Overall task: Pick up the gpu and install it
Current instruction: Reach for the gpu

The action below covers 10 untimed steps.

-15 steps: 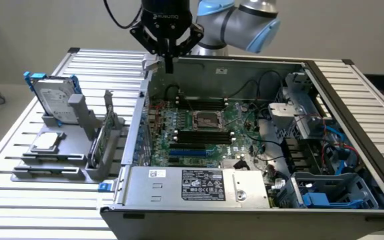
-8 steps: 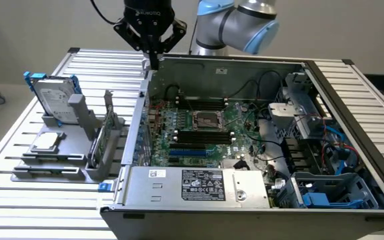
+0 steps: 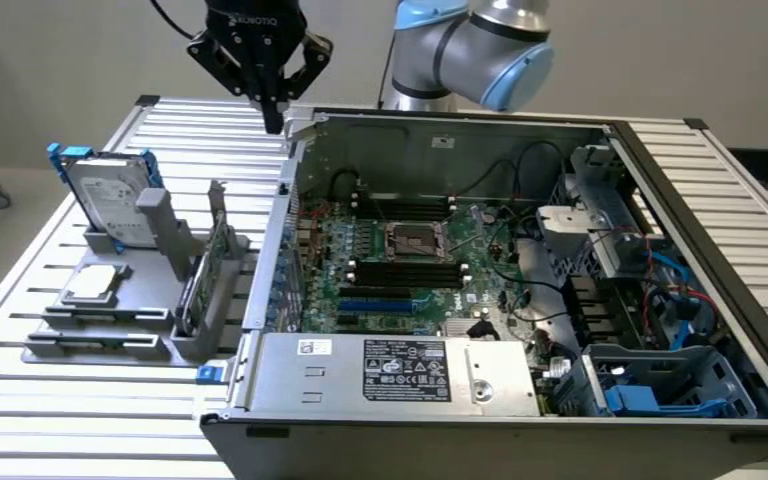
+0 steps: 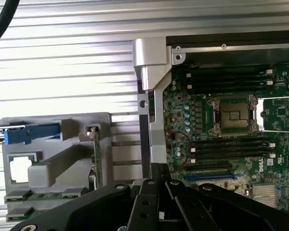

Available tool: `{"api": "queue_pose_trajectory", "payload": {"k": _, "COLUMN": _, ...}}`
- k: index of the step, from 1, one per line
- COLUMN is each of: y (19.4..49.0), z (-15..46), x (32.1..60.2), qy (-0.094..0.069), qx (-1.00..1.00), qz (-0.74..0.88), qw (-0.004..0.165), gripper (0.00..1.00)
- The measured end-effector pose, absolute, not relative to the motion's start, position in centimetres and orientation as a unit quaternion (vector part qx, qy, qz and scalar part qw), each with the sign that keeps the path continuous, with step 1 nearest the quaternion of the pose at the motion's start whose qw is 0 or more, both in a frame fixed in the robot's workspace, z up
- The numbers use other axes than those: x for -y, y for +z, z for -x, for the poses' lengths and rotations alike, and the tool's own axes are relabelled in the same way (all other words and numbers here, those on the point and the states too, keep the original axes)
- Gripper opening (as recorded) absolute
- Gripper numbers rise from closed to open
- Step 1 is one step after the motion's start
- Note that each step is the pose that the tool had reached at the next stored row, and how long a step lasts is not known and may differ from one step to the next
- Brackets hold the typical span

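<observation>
Gpu stands on edge in the grey holder on the slatted counter, just beside the outside wall of the open computer case, on the exterior view's left. It has not been lifted, so from where I stand none of the job looks done: both the pick-up and the install are left. The claw hangs above the far corner of the case with its fingers pressed together and nothing between them, well apart from the gpu. In the same holder a hard drive with a blue frame stands upright, and a small silver processor chip lies flat in front of it.

The card is hard to read. It shows almost edge-on in both views, a thin green strip from the wrist, so I cannot make out its cover. On the motherboard the near case wall and the power supply cut off the lower slots. In the wrist view, the claw's own black body covers part of the board.
</observation>
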State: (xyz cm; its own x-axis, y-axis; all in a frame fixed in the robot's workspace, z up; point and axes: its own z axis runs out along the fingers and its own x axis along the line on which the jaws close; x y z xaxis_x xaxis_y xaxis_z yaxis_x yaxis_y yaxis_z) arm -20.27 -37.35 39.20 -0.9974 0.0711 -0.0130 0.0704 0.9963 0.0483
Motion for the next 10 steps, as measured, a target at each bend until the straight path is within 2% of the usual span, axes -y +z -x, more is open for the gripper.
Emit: {"api": "queue_pose_trajectory", "payload": {"k": 10, "y": 39.1, "z": 24.6, "x": 36.5, "qy": 0.024, "qx": -0.999, "qz": -0.036, "qw": -0.004, "gripper": 0.11}}
